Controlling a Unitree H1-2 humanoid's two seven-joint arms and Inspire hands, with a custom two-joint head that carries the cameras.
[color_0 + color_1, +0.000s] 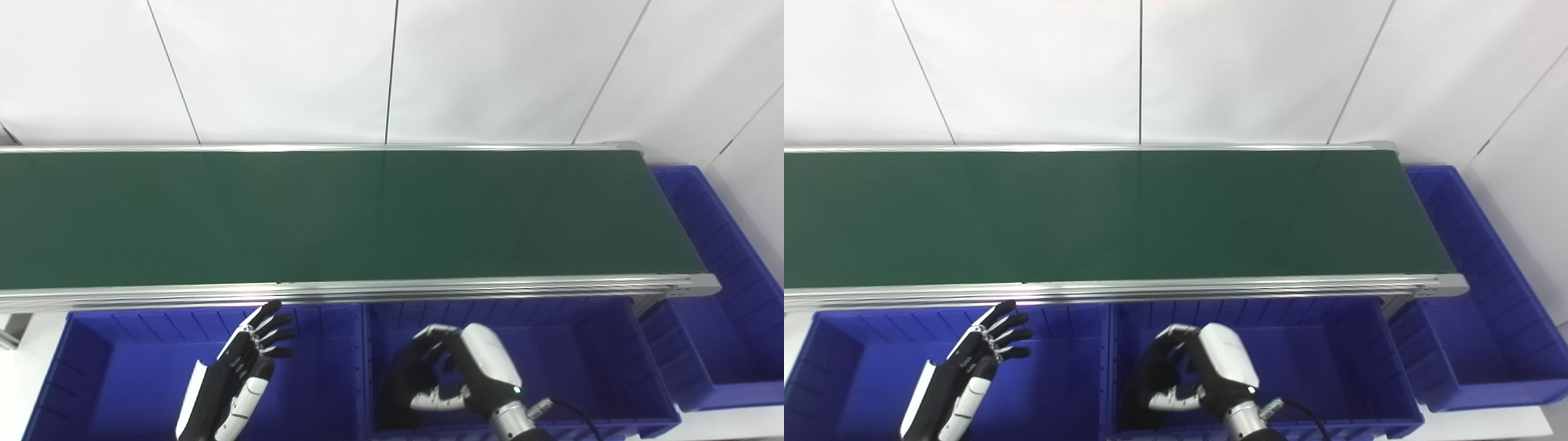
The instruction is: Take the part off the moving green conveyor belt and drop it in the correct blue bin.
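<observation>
Both my hands hover over the blue bins below the green conveyor belt: left hand flat with fingers spread above the left bin, right hand curled loosely above the middle bin, holding a black part.

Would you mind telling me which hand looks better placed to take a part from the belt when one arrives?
Probably the left hand: it is open, fingers spread, just below the belt's near rail. The right hand is curled inward over the middle bin. No part shows on the belt.
</observation>
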